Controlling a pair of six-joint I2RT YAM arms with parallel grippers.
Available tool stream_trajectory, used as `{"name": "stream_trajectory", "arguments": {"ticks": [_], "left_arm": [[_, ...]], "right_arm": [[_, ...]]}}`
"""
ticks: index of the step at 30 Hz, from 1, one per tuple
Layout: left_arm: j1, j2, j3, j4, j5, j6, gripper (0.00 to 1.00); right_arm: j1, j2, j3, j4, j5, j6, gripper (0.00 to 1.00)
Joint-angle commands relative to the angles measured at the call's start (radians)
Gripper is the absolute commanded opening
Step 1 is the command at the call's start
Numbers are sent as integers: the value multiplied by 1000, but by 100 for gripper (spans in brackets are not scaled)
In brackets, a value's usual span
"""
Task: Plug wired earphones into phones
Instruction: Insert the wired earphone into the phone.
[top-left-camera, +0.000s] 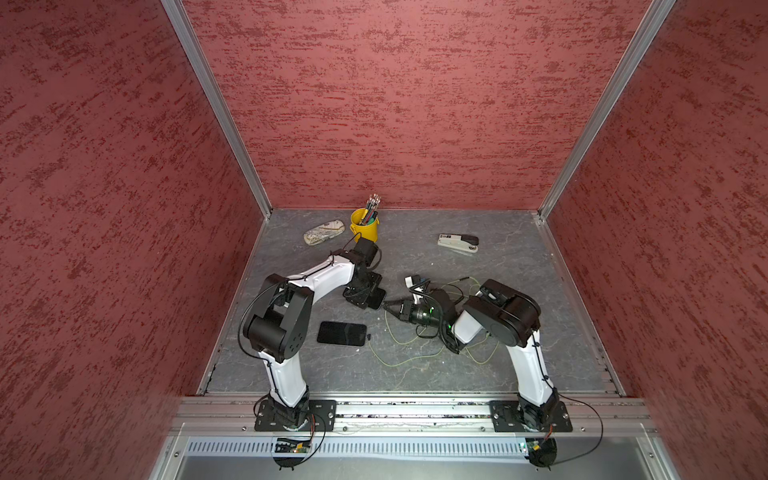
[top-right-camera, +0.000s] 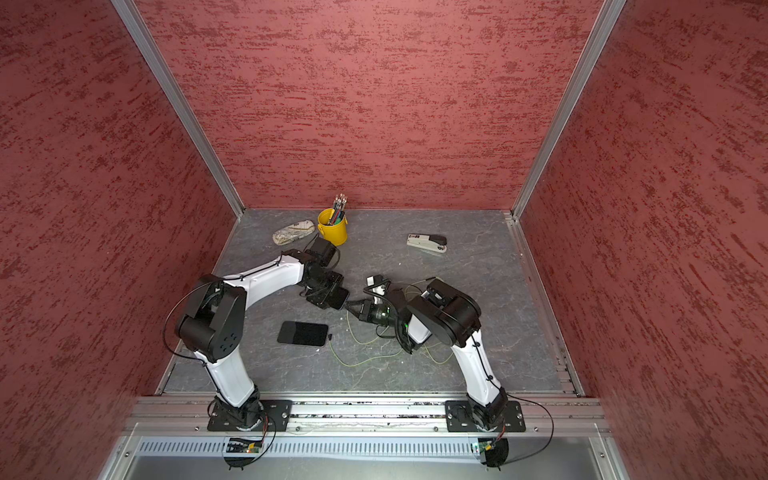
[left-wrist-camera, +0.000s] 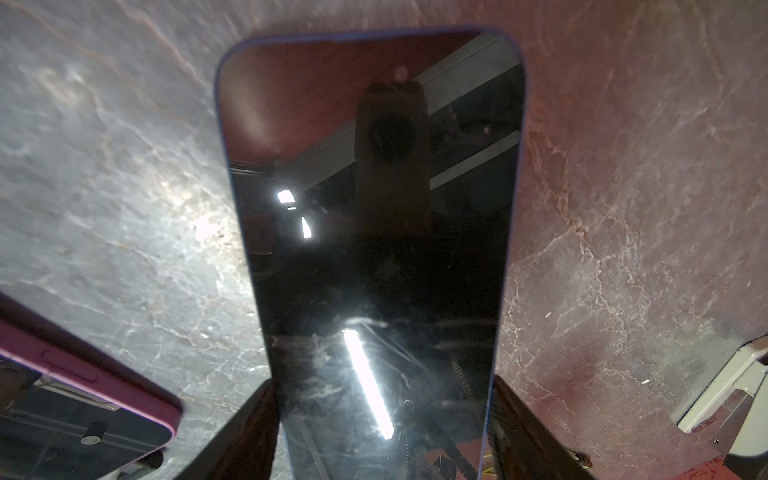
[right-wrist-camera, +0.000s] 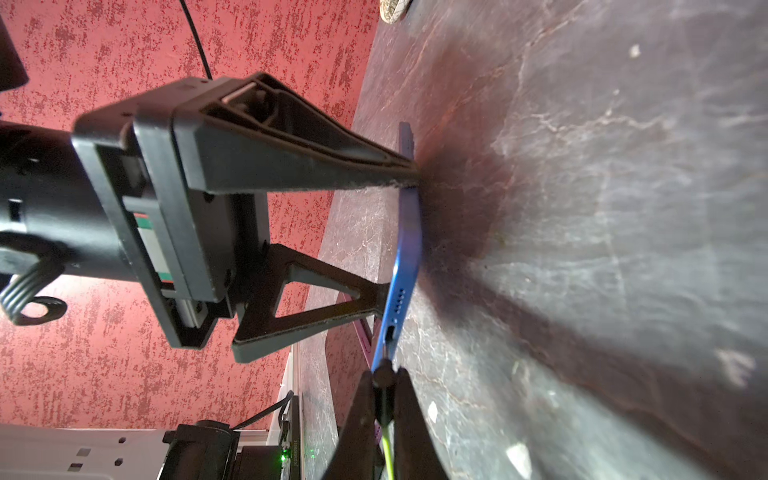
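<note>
left jaws clamp phone (left-wrist-camera: 374, 249); right jaws pinch plug (right-wrist-camera: 383, 376)

Robot lab test cell. Evidence: red textured wall panels (top-left-camera: 395, 104) on 3 sides in alu frame (top-left-camera: 217, 108); left arm (top-left-camera: 286, 374) + right arm (top-left-camera: 534, 365) bolted to rail (top-left-camera: 415, 415); bare circuit board (top-left-camera: 291, 447); grey slate-look tabletop (top-left-camera: 519, 353).

I have bare table (top-left-camera: 345, 380) along the front edge; green cable loops (top-left-camera: 399, 365) (thin, lying flat) clutter the middle right, a phone (top-left-camera: 341, 333) lies centre-left, and pouch (top-left-camera: 324, 232), yellow cup (top-left-camera: 365, 226) and stapler (top-left-camera: 458, 243) line the back.
</note>
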Motion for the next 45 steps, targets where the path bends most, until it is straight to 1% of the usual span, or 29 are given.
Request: {"name": "stream_trajectory", "arguments": {"ticks": [1,11,31,45], "left_arm": [[-11,-42,-14,16,21,-13,66],[-13,-50,-25,20,24,-14,66],[-2,-52,-35,13,16,-14,66],[-5,-52,-43,26,27,-22,66]], "right_arm": [[-4,10,1,11,18,14,0],[-6,12,14,-25,24,5,0],[-14,-22,-35,10,62,15,0],[-12,-21,-25,1,47,12,0]]}}
